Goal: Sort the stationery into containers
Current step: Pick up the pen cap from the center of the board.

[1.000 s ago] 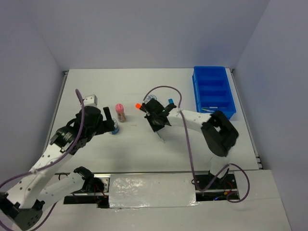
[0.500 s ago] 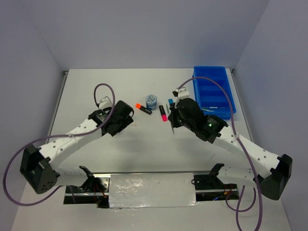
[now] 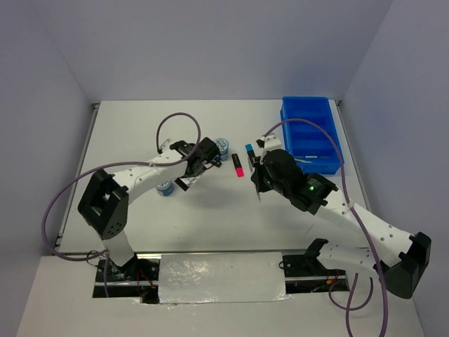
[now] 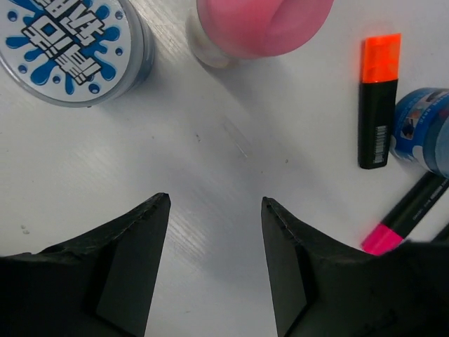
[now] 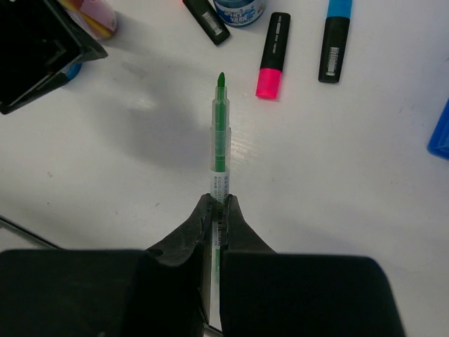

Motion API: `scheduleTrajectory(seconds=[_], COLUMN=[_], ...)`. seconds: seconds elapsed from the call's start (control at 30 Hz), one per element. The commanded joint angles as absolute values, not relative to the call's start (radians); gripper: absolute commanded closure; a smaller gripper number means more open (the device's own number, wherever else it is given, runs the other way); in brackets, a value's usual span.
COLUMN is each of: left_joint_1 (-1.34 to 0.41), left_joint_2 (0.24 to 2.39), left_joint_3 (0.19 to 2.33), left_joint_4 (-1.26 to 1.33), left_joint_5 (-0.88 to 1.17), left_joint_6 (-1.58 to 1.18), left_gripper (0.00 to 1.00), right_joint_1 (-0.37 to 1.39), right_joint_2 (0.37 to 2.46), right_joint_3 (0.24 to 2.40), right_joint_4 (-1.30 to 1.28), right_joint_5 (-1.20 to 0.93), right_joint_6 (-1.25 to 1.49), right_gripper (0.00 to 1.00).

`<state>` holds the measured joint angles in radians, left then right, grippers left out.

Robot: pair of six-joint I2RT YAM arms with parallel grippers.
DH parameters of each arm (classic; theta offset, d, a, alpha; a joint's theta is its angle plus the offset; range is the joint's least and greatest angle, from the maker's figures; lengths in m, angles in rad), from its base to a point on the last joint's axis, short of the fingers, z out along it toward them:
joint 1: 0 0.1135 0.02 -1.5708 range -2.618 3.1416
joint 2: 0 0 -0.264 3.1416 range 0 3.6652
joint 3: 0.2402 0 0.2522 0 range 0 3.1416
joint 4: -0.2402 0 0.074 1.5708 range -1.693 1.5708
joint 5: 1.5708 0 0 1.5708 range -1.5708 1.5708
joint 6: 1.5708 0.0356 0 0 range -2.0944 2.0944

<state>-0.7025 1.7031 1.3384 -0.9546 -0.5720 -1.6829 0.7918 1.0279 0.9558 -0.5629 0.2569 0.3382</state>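
My left gripper [image 4: 215,203] [image 3: 195,170] hangs open over bare table with nothing between its fingers. Ahead of it in the left wrist view lie a blue-white tub [image 4: 70,42], the pink bottle [image 4: 259,24] and an orange-capped highlighter [image 4: 379,105]. A second tub [image 4: 424,133] [image 3: 222,146] and the pink-capped highlighter [image 4: 407,217] [image 3: 238,165] lie to the right. My right gripper [image 5: 217,203] [image 3: 258,179] is shut on a thin green pen [image 5: 221,133] that sticks out forward above the table. The blue-capped highlighter [image 5: 335,38] [image 3: 248,151] lies beyond it. The blue tray [image 3: 311,133] stands at the far right.
The first tub [image 3: 165,188] sits beside the left forearm. A corner of the tray [image 5: 440,130] shows at the right edge of the right wrist view. The left gripper's black body [image 5: 42,49] fills that view's top left corner. Grey walls close the table's back and sides.
My left gripper has swung right, over bare table, and its jaws have narrowed. My right gripper, still holding the pen, moved right toward the tray and then barely shifted.
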Motion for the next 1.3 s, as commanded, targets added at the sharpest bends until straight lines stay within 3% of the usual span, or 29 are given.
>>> scheduleTrajectory(seconds=[0.0, 0.47, 1.27], left_joint_1=[-0.683, -0.647, -0.646], left_joint_2=[1.770, 1.954, 2.029], left_joint_3=[1.391, 1.471, 1.441], left_joint_4=[-0.993, -0.945, -0.920], left_joint_5=[-0.588, -0.555, -0.554], left_joint_6=[-1.707, -1.641, -1.648], left_gripper=[0.33, 0.41, 0.47], right_joint_1=[0.785, 0.782, 0.782], right_joint_2=[0.979, 0.923, 0.930], right_joint_3=[0.945, 0.896, 0.884], right_joint_4=[-0.541, -0.520, -0.503], right_joint_5=[0.267, 0.221, 0.181], right_joint_6=[0.318, 0.281, 0.265], right_gripper=[1.00, 1.00, 1.00])
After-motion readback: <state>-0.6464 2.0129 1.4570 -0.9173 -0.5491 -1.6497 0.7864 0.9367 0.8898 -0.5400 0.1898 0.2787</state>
